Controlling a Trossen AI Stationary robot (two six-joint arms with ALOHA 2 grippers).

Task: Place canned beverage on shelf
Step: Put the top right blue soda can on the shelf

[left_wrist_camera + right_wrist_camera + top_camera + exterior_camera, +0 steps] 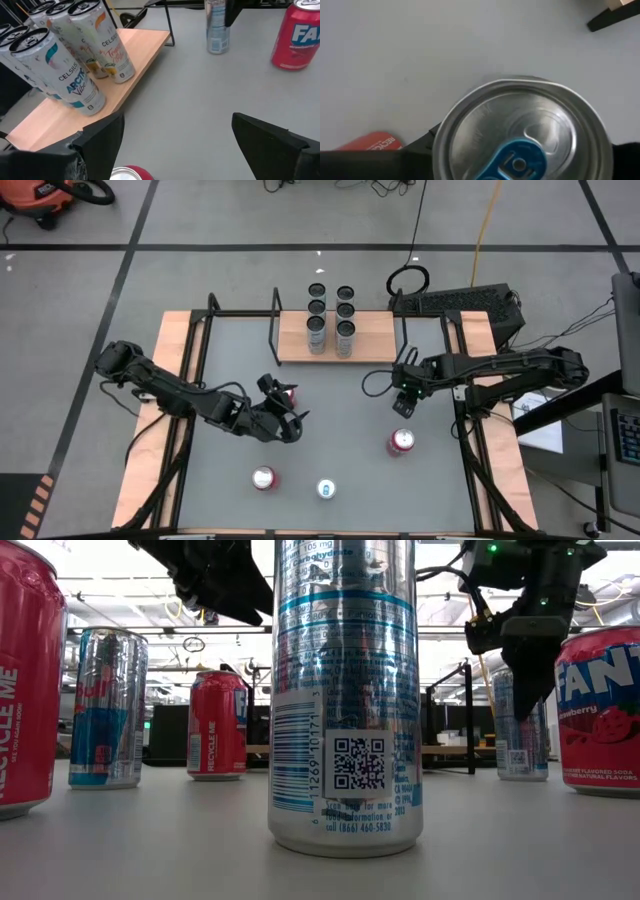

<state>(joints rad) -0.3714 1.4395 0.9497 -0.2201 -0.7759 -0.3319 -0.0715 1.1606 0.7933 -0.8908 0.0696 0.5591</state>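
Observation:
The shelf (pixel 378 340), a light-wood board with black rod frames, stands at the table's far middle and bears several tall cans (pixel 331 320). It also shows in the left wrist view (pixel 135 60). My right gripper (pixel 404 402) points down over a slim silver-blue can (pixel 520 750) that stands on the table. The can's top (pixel 525 135) lies between the fingers. My left gripper (pixel 177 140) is open and empty, just above and on the near side of an upright red can (pixel 288 393), whose top shows in the left wrist view (pixel 129 173). My right gripper has one finger (pixel 375 165) on each side of the silver-blue can's upper part, coming from above. I cannot tell whether the fingers touch it. The can stands upright on its base on the table.
A red Fanta can (pixel 401 442) stands near of my right gripper. A red can (pixel 264 478) and a silver can (pixel 326 489) stand near the front edge. Another silver-blue can (pixel 108 705) shows at the left of the low view. Bare board (pixel 378 340) lies right of the shelf's cans.

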